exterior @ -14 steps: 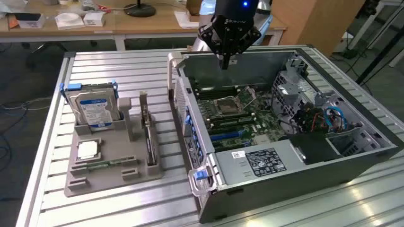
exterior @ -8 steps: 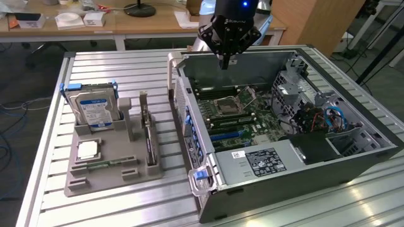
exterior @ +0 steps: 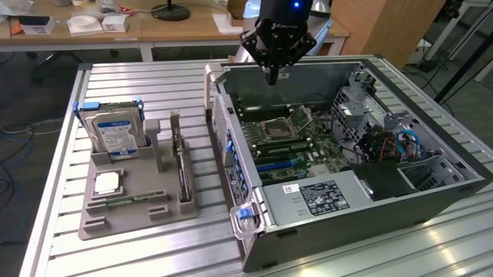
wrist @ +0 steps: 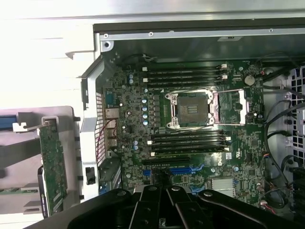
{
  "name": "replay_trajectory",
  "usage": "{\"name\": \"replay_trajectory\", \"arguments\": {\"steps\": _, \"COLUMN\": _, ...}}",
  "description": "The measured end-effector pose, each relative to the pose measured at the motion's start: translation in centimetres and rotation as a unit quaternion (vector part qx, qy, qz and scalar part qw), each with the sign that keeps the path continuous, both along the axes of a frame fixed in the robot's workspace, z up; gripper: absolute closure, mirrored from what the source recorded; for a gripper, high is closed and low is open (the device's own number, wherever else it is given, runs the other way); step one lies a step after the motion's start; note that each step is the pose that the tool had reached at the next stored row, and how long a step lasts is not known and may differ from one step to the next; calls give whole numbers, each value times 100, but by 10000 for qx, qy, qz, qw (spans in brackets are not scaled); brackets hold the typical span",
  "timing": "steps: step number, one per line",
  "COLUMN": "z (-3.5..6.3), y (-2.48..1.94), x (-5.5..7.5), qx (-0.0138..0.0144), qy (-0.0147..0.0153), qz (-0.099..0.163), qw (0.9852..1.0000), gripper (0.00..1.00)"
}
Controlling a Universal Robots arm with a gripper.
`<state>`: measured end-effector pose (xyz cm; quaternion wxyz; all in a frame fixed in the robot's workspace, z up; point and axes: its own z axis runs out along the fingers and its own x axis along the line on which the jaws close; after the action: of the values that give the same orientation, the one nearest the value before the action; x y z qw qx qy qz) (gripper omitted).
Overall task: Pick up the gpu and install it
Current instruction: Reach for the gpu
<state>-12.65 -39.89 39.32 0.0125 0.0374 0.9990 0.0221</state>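
Closed hand (wrist: 162, 202) above motherboard (wrist: 190, 143); gpu (wrist: 52, 164) upright outside the case (wrist: 88, 125).

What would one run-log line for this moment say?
tool: shut, empty, above open computer case | gpu: standing in holder, apart from tool | install: not done

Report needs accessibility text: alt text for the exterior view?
The arm's gripper, shut and holding nothing, hangs over the far end of an open computer case lying on a slatted metal table. On the exterior view's left, a gray holder holds the gpu standing on edge beside a hard drive.
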Motion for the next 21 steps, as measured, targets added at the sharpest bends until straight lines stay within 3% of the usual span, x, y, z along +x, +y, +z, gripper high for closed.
{"name": "replay_trajectory", "arguments": {"steps": 21, "z": -2, "y": 0, "x": -108, "qx": 0, "qy": 0, "qz": 0, "qw": 10000, "gripper": 89}}
